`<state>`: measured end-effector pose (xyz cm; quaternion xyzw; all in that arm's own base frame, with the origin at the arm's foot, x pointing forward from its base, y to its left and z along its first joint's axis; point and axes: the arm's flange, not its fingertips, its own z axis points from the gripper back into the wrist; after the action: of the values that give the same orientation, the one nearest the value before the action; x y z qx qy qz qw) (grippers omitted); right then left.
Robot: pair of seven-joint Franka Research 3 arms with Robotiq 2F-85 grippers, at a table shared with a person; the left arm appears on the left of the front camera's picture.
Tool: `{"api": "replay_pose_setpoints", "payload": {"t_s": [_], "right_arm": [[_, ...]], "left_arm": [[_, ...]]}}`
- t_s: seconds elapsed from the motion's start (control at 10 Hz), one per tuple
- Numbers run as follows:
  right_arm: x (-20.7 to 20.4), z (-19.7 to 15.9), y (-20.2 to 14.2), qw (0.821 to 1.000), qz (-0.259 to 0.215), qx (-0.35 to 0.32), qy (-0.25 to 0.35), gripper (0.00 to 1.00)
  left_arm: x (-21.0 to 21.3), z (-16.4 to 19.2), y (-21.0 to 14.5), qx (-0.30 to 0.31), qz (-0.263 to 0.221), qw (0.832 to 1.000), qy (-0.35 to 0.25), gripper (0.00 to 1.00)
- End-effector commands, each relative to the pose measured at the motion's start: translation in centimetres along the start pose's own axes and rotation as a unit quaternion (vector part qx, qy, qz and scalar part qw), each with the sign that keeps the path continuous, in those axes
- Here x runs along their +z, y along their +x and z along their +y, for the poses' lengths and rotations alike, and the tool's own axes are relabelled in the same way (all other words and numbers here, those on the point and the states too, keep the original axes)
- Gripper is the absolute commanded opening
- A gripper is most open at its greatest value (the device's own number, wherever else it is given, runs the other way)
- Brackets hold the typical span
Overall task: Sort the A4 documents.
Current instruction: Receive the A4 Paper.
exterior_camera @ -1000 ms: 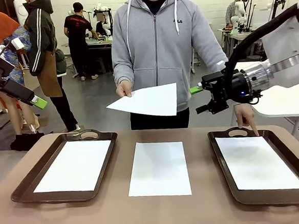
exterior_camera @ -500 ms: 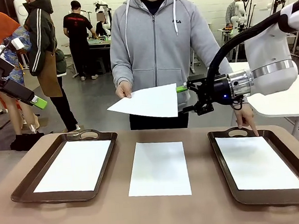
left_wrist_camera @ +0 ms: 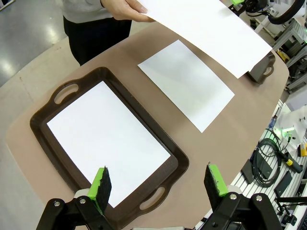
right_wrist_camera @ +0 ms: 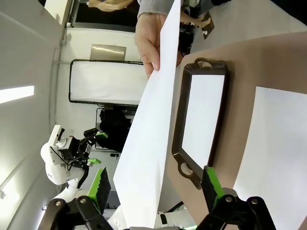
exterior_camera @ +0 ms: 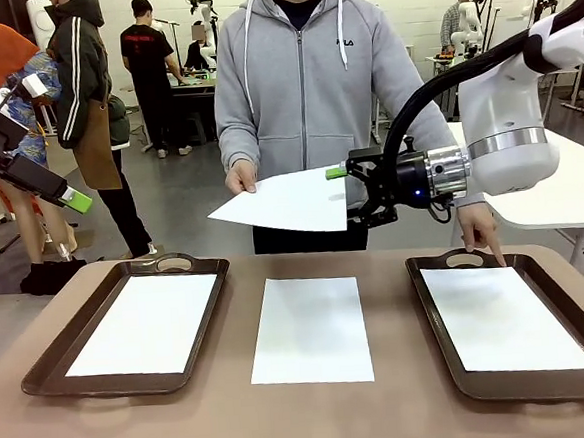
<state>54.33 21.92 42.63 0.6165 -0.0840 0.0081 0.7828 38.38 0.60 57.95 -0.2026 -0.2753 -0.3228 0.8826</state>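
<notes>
Sheet held out between spread right fingers

Person's hand (exterior_camera: 241, 174) holds one A4 sheet (exterior_camera: 291, 199) in the air by its corner; the right gripper (exterior_camera: 345, 193) is at that sheet's opposite edge, jaws apart, one green pad above the paper. In the right wrist view the sheet's edge runs down between the two fingers without being clamped. Below the held sheet a second sheet (exterior_camera: 312, 328) lies flat on the bare table. To one side of the held sheet, lower down, the left tray (exterior_camera: 79, 324) carries a third sheet (exterior_camera: 147, 322); to the other side, the right tray (exterior_camera: 435, 324) carries a fourth (exterior_camera: 502, 320), and the person's other hand (exterior_camera: 480, 228) points a finger at that tray's handle. Well away from the held sheet, beyond the left tray, the left gripper (exterior_camera: 75, 201) hangs with its jaws wide and nothing between them.
</notes>
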Motion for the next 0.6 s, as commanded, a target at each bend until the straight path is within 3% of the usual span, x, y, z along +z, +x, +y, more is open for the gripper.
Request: {"api": "replay_pose_setpoints", "payload": {"t_s": [0.0,0.5], "right_arm": [[-1.64,-0.22,0.41,1.000,-0.004,-0.016,0.021,1.00],[-1.49,-0.83,1.35,0.998,-0.017,-0.035,0.057,1.00]], "left_arm": [[0.01,-0.12,-0.18,0.000,-0.001,1.000,-0.002,1.00],[0.01,-0.12,-0.18,0.000,-0.001,1.000,-0.002,1.00]]}}
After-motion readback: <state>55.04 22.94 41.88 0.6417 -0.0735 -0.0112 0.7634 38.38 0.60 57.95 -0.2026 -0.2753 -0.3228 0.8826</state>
